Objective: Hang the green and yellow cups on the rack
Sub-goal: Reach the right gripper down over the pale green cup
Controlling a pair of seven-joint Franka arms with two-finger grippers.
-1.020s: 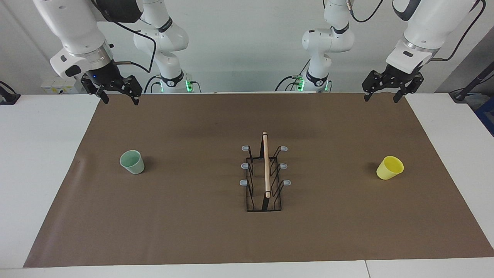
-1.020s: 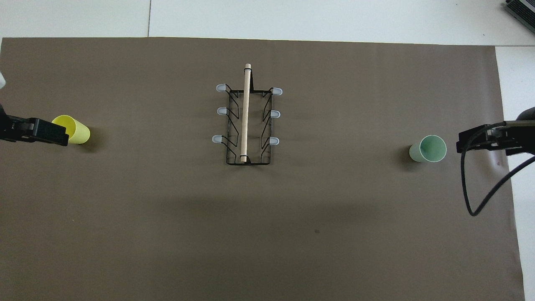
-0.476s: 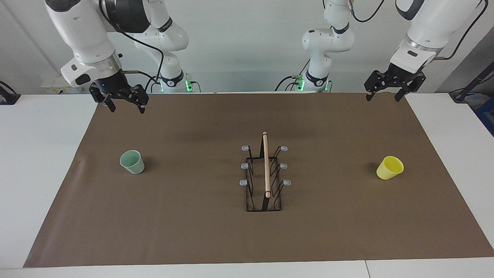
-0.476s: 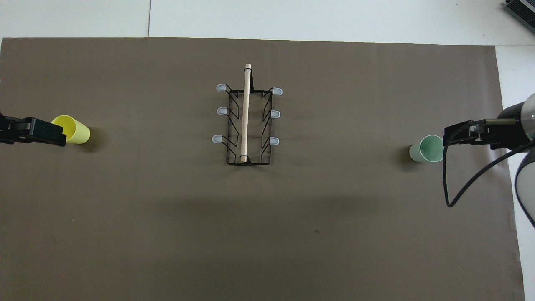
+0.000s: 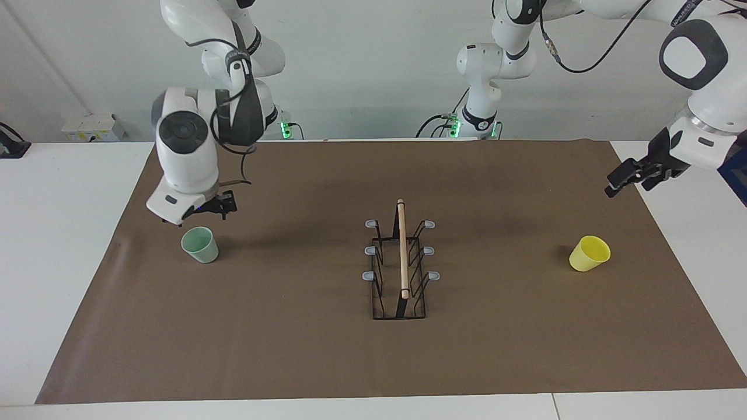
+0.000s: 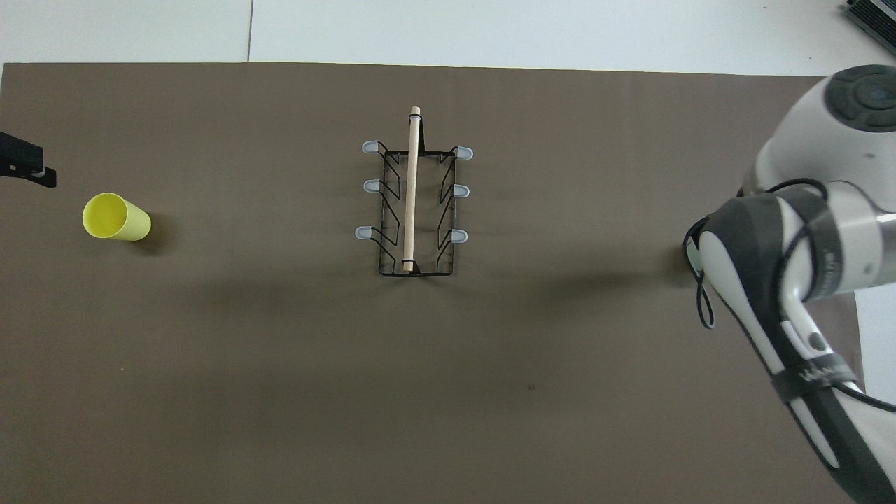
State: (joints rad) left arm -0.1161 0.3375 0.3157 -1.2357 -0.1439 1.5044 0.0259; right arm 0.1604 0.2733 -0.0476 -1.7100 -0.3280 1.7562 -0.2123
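The pale green cup [image 5: 199, 245] stands upright on the brown mat toward the right arm's end. My right gripper [image 5: 204, 213] hangs just above it, mostly hidden under its own wrist, and holds nothing; in the overhead view that arm covers the cup. The yellow cup [image 5: 589, 253] [image 6: 115, 217] stands toward the left arm's end. My left gripper [image 5: 623, 178] [image 6: 26, 166] is in the air over the mat's edge beside it, open and empty. The black wire rack [image 5: 401, 268] [image 6: 413, 210], with a wooden rod on top, stands mid-mat with bare prongs.
The brown mat [image 5: 292, 350] covers most of the white table [image 5: 58, 233]. Both arm bases [image 5: 478, 116] stand at the robots' edge. A cable [image 6: 703, 308] loops off the right arm's wrist.
The right arm swung down and its gripper dropped from high by the mat's corner to just above the green cup. The left gripper lowered and moved out toward the mat's edge.
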